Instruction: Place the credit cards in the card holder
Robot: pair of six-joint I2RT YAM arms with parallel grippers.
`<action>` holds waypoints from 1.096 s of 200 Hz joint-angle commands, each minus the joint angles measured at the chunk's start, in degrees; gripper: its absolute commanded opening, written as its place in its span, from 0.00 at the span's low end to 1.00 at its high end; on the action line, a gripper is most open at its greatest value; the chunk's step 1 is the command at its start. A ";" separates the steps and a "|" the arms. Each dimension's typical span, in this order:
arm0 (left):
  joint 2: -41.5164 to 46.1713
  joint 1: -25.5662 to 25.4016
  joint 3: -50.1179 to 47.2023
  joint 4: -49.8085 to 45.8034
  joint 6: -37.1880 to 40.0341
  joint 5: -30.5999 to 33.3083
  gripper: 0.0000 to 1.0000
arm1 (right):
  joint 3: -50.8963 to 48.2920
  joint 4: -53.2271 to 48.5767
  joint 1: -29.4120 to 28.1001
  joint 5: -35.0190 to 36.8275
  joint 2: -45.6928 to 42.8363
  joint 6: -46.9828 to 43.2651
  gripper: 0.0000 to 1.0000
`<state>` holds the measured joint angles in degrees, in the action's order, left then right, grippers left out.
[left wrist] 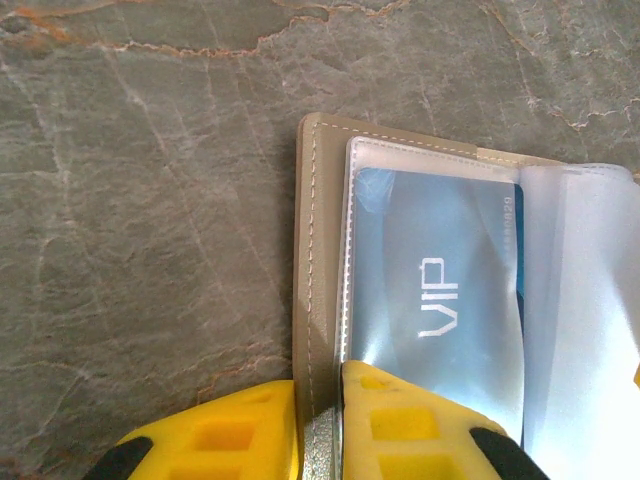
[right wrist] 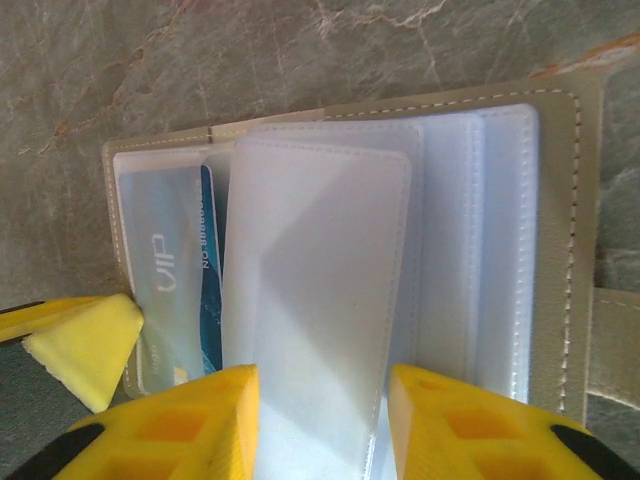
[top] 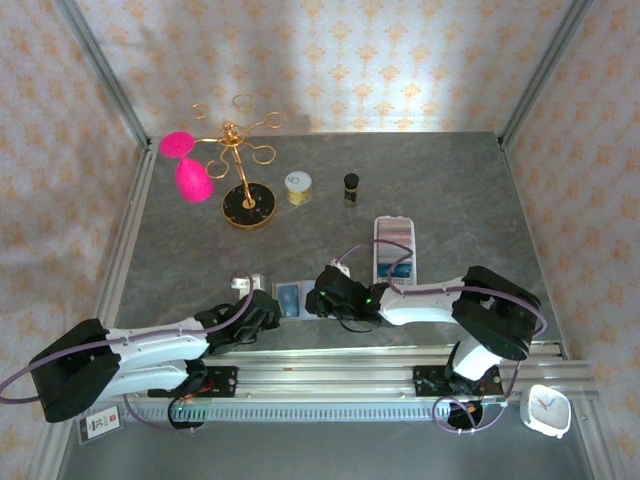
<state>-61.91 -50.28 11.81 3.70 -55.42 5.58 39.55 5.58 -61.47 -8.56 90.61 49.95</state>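
The blue card (left wrist: 440, 250) in a clear pocket of the card holder (left wrist: 312, 260) says "VIP" in big white letters. Tiny print runs along one edge of it, too small to read. In the right wrist view the card (right wrist: 165, 270) says "VIP" too, and its edge print starts with "NO". The little tag (top: 100, 424) is too blurry to read.

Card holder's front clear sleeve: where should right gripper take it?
Probably pinch the frontmost bluish clear plastic sleeve at its near edge, approaching from the near side: that edge lies between the open right gripper's fingers and fans clear of the sleeves behind.
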 commanded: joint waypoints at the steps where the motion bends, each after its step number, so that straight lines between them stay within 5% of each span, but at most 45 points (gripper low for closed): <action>1: -3.50 0.10 -2.23 -2.56 0.98 -3.30 0.16 | -1.20 1.11 -0.22 -0.06 0.18 1.28 0.39; 158: -4.18 0.10 -1.95 -2.58 1.27 -3.64 0.16 | 1.01 0.52 -0.75 -0.18 -2.64 -0.57 0.36; 219: -3.04 0.01 -1.71 -2.51 1.90 -5.10 0.17 | 1.35 0.12 -0.74 2.39 -3.37 -0.04 0.05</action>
<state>-62.02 -50.26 11.94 3.77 -54.81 5.30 39.55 6.09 -61.84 -8.95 88.64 49.39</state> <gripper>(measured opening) 0.164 0.110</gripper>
